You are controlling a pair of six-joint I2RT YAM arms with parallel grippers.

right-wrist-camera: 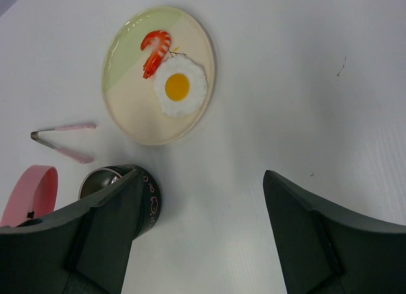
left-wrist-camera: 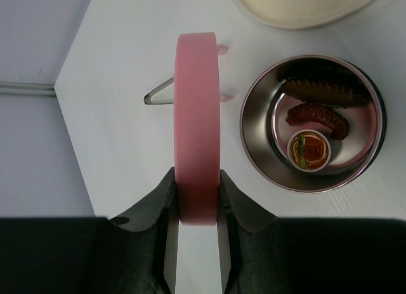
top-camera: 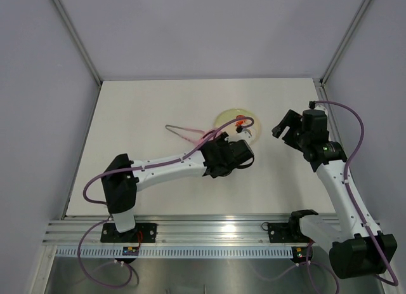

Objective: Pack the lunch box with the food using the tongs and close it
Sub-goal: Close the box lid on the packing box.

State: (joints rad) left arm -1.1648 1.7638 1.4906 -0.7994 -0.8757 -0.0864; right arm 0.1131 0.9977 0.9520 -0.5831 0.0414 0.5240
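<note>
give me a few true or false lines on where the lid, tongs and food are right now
1. The left pincer grips the pink lid on edge. True.
2. The fried egg is inside the lunch box. False: it lies on the plate, beside the shrimp.
3. The right pincer holds the tongs. False: it is open and empty, and the tongs lie on the table.
4. The lunch box has food in it, including a dark red sausage piece. True.
5. The lunch box is closed. False: it stands open, with the lid held beside it.
</note>
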